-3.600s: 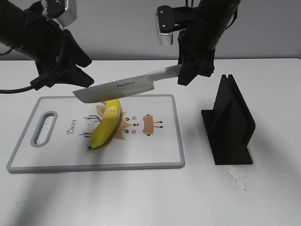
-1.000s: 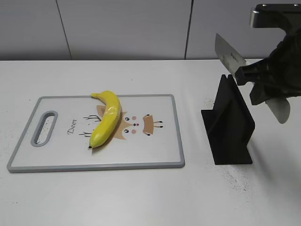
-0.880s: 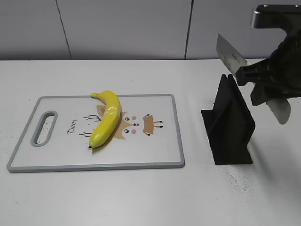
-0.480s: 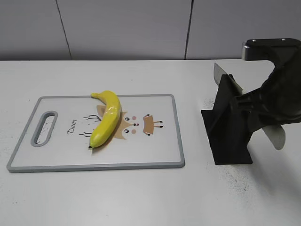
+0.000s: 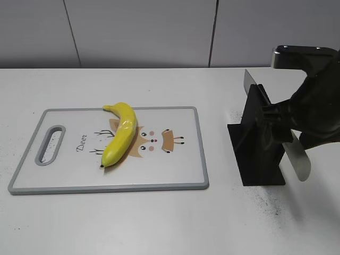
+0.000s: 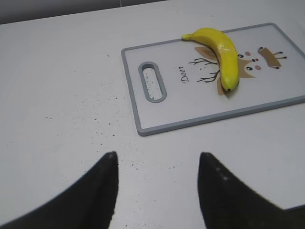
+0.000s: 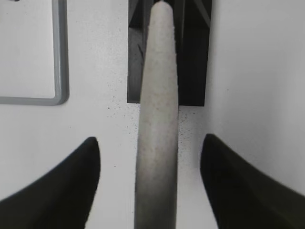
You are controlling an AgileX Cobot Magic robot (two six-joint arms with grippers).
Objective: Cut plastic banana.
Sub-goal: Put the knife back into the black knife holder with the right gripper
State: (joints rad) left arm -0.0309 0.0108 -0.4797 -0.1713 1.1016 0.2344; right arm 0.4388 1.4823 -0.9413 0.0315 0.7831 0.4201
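Compared with a few seconds back, when the knife [image 5: 294,154] hung across the plastic banana [image 5: 120,137] with both arms over the cutting board [image 5: 175,172], the scene has cleared: the left arm is gone from the exterior view and the right arm has carried the knife to the black knife stand [image 5: 258,139] at the right of the table [image 5: 159,223]. The blade had already dropped from above the stand into its slot; its tip now shows just behind the stand's top, handle slanting down to the near right. Right wrist view: the pale handle runs up the middle of the picture between the two fingers of the right gripper [image 7: 151,191], which stand visibly apart from it on either side, so the jaws read as open, handle released or nearly so. Left gripper [image 6: 156,183] hovers over bare table near-left of the board, jaws open, holding nothing. Banana lies whole on the deer print, centre-left of the board, stem toward the far edge, no visible split. Judgement: cutting stroke looks finished, tool being stowed; whether the toy parted I cannot tell.
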